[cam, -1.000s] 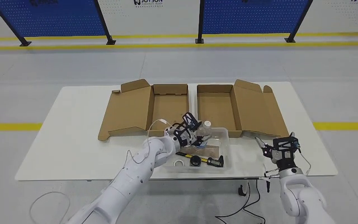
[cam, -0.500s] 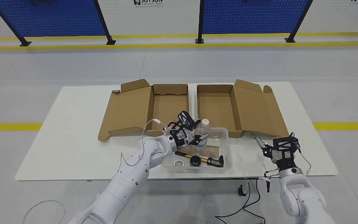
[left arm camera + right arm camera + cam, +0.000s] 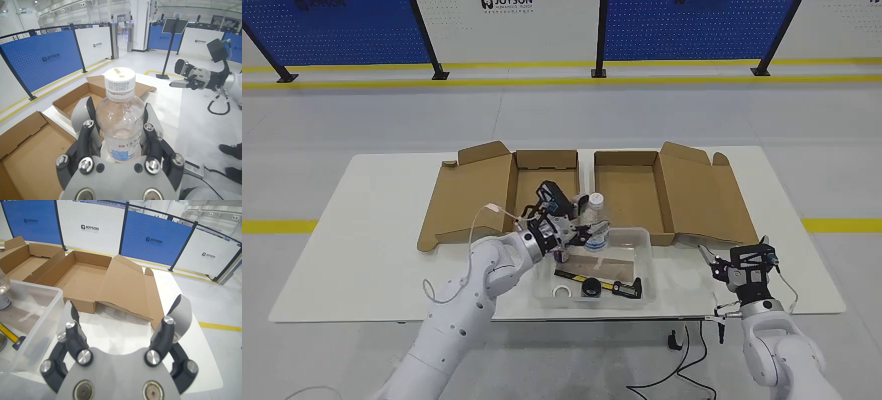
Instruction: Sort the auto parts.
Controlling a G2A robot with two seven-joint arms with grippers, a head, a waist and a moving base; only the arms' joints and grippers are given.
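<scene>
A clear plastic bottle [image 3: 120, 121] with a white cap is held by my left gripper [image 3: 119, 117], which is shut on its body. In the top view the bottle [image 3: 594, 213] hangs above the far edge of the clear plastic bin [image 3: 640, 240], near the left cardboard box [image 3: 542, 195]. The bin still holds a yellow-and-black caliper [image 3: 614, 285], a round black part [image 3: 591, 288] and a white ring [image 3: 561, 291]. My right gripper [image 3: 124, 309] stands open above the table's front right, beside the bin [image 3: 32, 321]; the top view shows it [image 3: 734, 268] there too.
Two open cardboard boxes lie at the back of the white table, the right one [image 3: 627, 195] with its lid flap [image 3: 697, 190] spread outward. Blue and white fence panels [image 3: 692, 25] stand behind the table. Bare table [image 3: 362, 230] lies to the left.
My left gripper has lifted the bottle out of the bin and carried it back and left toward the boxes. The right arm has kept still.
</scene>
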